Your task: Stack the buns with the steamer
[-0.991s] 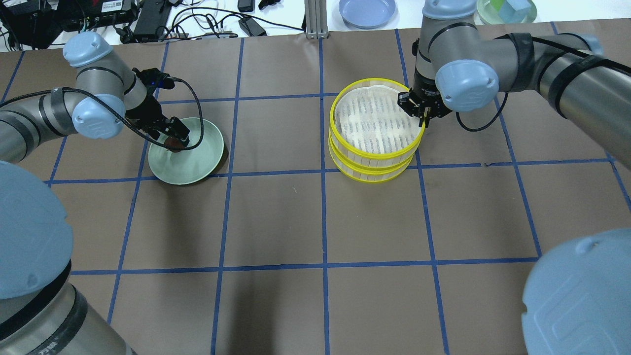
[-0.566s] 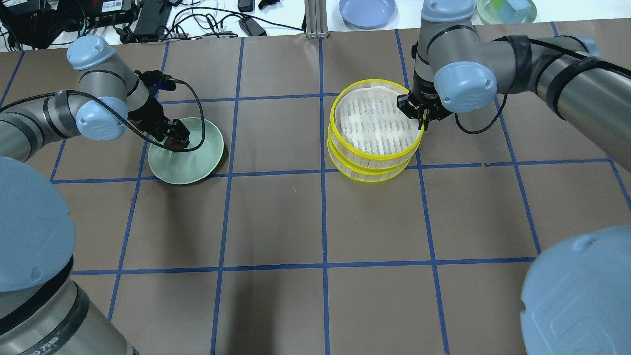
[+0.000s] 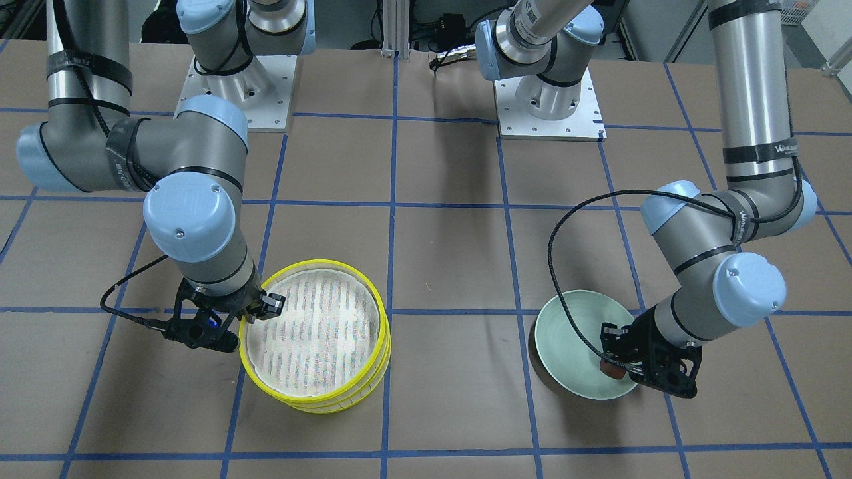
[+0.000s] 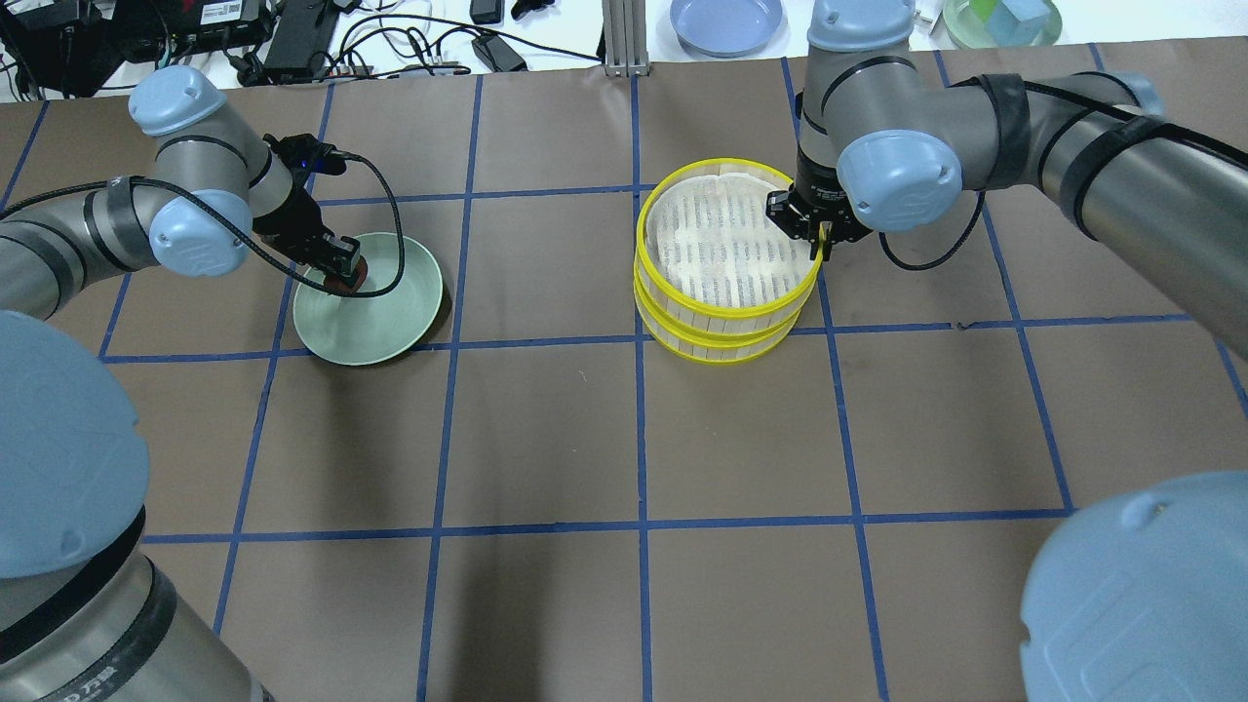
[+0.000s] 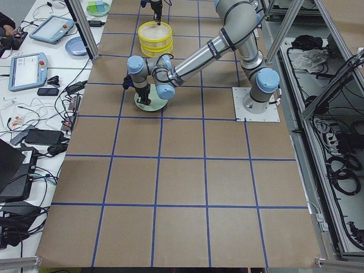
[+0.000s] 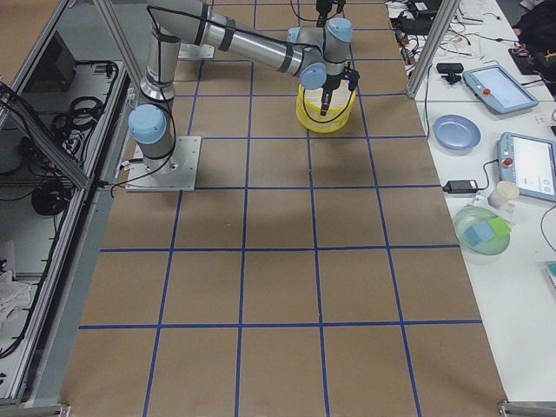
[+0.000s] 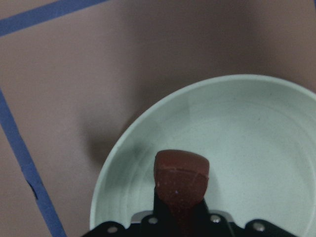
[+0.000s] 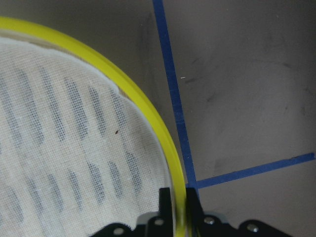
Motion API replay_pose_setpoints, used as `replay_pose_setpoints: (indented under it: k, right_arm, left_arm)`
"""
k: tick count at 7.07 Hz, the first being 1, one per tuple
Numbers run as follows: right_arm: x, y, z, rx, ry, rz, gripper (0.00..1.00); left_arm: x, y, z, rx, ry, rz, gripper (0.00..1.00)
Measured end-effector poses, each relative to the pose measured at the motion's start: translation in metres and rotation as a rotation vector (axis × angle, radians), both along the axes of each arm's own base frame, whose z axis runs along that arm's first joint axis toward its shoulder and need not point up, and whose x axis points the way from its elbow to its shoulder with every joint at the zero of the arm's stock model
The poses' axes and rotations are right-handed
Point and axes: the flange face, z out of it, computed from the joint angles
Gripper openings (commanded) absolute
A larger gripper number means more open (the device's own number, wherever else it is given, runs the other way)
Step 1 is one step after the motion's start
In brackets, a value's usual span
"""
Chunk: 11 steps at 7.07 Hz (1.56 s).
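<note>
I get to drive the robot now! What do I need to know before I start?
Left gripper: shut on the brown bun, over the green plate. I cannot tell whether the bun has lifted clear.
Right gripper: shut on the yellow rim of the top steamer tray, one of its fingers inside and one outside.
The steamer stack stands on the table. Only mesh liner shows in the top tray.
Done: both grasps.
Left: put the bun in the steamer.
I see no other bun.
</note>
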Motion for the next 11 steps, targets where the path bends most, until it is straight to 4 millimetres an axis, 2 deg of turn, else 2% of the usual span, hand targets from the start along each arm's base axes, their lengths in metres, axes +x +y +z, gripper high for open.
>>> replay_pose_setpoints:
  k: [2,3,4,7,8,9,10,11]
  right_arm:
    - [0.001,0.001,0.003,-0.002,0.009,0.001,0.37]
    - [0.002,0.002,0.004,-0.005,0.010,0.002,0.40]
    - [0.003,0.004,0.008,-0.008,0.009,0.003,0.61]
    - [0.006,0.006,0.017,-0.024,0.002,-0.029,0.81]
    - [0.007,0.009,0.030,-0.047,-0.002,-0.044,0.87]
    - [0.006,0.018,0.054,-0.070,-0.010,-0.033,0.94]
    - [0.007,0.031,0.084,-0.085,-0.031,0.007,0.99]
    - [0.009,0.048,0.116,-0.104,-0.063,0.055,1.00]
  left_arm:
    - [-0.004,-0.001,0.017,-0.022,-0.004,0.086,0.00]
    - [-0.012,-0.002,0.027,-0.036,-0.006,0.121,0.00]
    - [-0.026,-0.003,0.039,-0.053,-0.007,0.155,0.00]
    - [-0.077,-0.010,0.082,-0.119,0.022,0.247,0.00]
    - [-0.090,-0.011,0.094,-0.134,0.059,0.289,0.00]
    - [-0.098,-0.012,0.103,-0.145,0.097,0.321,0.00]
    - [-0.103,-0.013,0.108,-0.150,0.122,0.336,0.00]
    - [-0.104,-0.013,0.111,-0.154,0.134,0.345,0.00]
